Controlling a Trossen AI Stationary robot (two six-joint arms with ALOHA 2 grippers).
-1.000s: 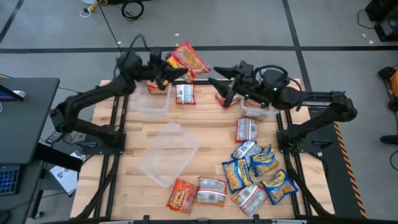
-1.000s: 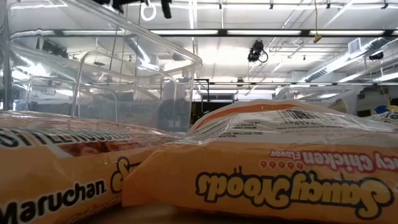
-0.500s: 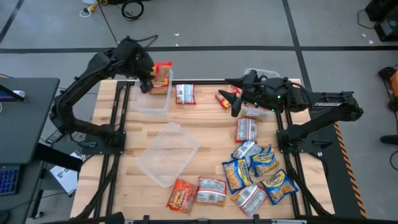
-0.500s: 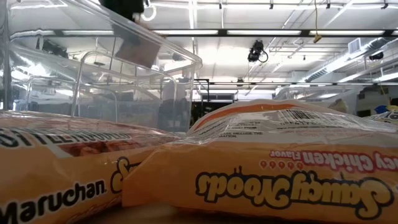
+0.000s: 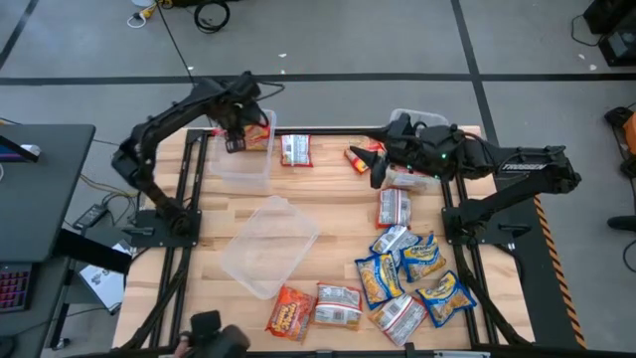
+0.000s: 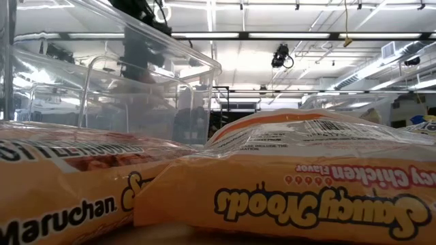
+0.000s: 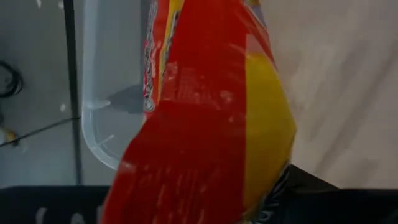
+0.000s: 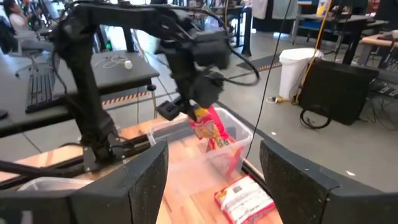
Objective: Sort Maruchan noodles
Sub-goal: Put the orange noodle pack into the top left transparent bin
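Lowered from its earlier height, the left gripper (image 5: 238, 127) now hangs over the far clear bin (image 5: 241, 164), clamped on an orange-red noodle packet (image 5: 256, 129) dangling into that bin's back end. Beside the bin on the counter (image 5: 328, 214) lies a silver packet (image 5: 295, 150). Farther from the bin, the right gripper (image 5: 376, 159) hovers with fingers spread and empty above a red packet (image 5: 357, 158). More packets (image 5: 412, 278) cluster well away from it.

Clear bin (image 5: 266, 245) mid-table; desk (image 5: 35, 184) beside.
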